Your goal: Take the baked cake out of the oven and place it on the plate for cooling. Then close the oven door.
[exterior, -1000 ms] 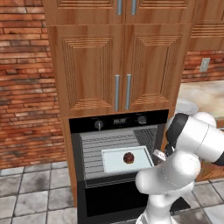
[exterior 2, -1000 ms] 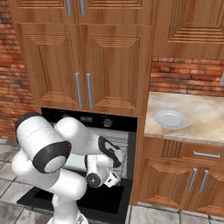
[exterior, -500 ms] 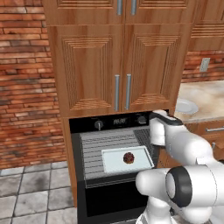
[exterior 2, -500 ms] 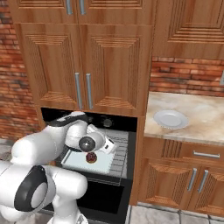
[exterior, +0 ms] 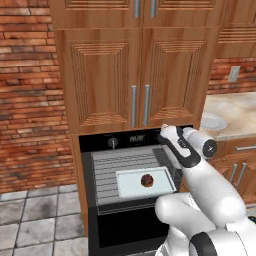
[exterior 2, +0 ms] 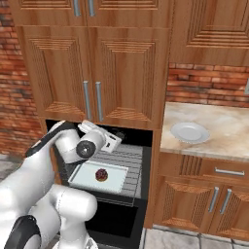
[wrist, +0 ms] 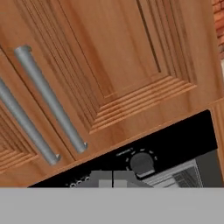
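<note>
Two cabinet doors (exterior: 135, 75) with vertical grey handles stand above the oven (exterior: 131, 190) in the left base view. The oven cavity is open to the front, its grey ribbed interior and wire rack (exterior: 112, 167) showing. On that rack lies a pale oblong tray (exterior: 145, 182), toward the rack's right front, and the cake (exterior: 147, 180), a small brown lump, sits near the tray's middle. The gripper (exterior: 165, 132) is up at the right end of the oven's black control strip, above the tray's right edge and well clear of the cake. Its jaws are pressed together and hold nothing. The plate (exterior: 212, 121) rests on the counter (exterior: 235, 112) at its left edge, beside the oven.

From the right base view, the oven door (exterior 2: 114, 221) hangs down, open, below the cavity. The tray (exterior 2: 99, 176) and cake (exterior 2: 101, 174) sit on the rack, the cake near the tray's centre. The gripper (exterior 2: 116, 141) points at the upper front edge of the oven, above the tray. The plate (exterior 2: 189, 132) lies toward the counter's (exterior 2: 219, 131) left front part.

Looking along the hand, one round knob (wrist: 141, 162) on the black panel (wrist: 183, 140) shows close ahead, under wooden doors with two grey handles (wrist: 50, 105). The closed fingertips (wrist: 113, 178) meet at the bottom edge.
</note>
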Tool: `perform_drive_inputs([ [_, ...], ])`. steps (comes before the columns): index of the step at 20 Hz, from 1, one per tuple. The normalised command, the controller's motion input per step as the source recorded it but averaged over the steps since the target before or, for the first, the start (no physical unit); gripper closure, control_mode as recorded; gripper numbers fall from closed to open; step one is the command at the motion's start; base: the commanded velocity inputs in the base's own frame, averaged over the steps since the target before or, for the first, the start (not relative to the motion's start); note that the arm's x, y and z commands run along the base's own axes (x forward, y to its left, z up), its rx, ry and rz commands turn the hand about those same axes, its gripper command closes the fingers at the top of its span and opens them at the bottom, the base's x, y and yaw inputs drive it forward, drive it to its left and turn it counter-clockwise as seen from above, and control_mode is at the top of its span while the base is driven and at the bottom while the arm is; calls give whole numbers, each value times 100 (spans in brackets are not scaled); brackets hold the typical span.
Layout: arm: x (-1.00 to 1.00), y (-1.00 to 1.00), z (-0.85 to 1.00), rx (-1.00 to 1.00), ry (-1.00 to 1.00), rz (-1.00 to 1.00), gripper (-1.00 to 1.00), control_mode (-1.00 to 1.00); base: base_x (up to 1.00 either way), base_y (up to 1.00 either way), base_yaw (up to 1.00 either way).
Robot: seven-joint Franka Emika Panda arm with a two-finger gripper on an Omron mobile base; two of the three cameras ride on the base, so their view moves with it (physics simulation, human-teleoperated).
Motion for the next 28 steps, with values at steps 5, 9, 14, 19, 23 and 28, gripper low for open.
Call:
perform_drive_inputs([
  [5,-72,10,-5,-6,20,21,100,-100,0,0,0],
  [9,-72,21,0,-14,38,20,100,-100,0,0,0],
  [14,-71,14,0,-17,43,24,100,-100,0,0,0],
  [19,-62,28,0,-18,42,21,100,-100,0,0,0],
  [23,-51,30,0,-15,39,17,100,-100,0,0,0],
  [28,-18,13,-10,-5,22,10,100,-100,0,0,0],
])
